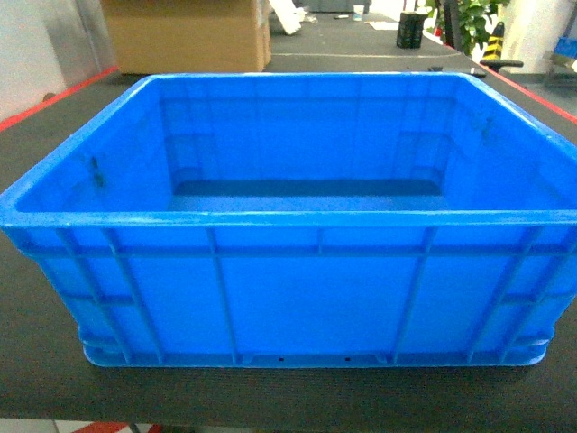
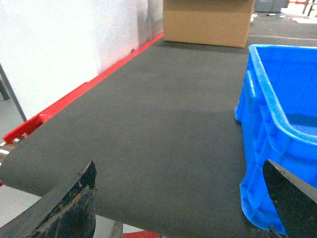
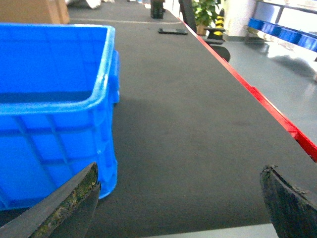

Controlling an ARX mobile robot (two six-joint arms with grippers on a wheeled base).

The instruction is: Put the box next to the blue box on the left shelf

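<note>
The box point(image 1: 288, 225) is a large bright-blue ribbed crate, empty, standing on a dark grey table point(image 1: 36, 162) right in front of me. My left gripper point(image 2: 179, 166) is open at the table's near edge, just left of the box point(image 2: 277, 119), and its right finger point(image 2: 292, 203) stands in front of the box's near left corner. My right gripper point(image 3: 179, 168) is open just right of the box point(image 3: 54, 99), its left finger point(image 3: 74, 206) by the near right corner. Neither holds anything. Neither gripper shows in the head view.
The table has red edges point(image 3: 277, 119). A cardboard carton point(image 1: 185, 34) stands at the back left, with small dark items point(image 1: 413, 27) at the back right. Beyond the right edge, blue trays on a metal frame point(image 3: 280, 29); I cannot tell if that is the left shelf.
</note>
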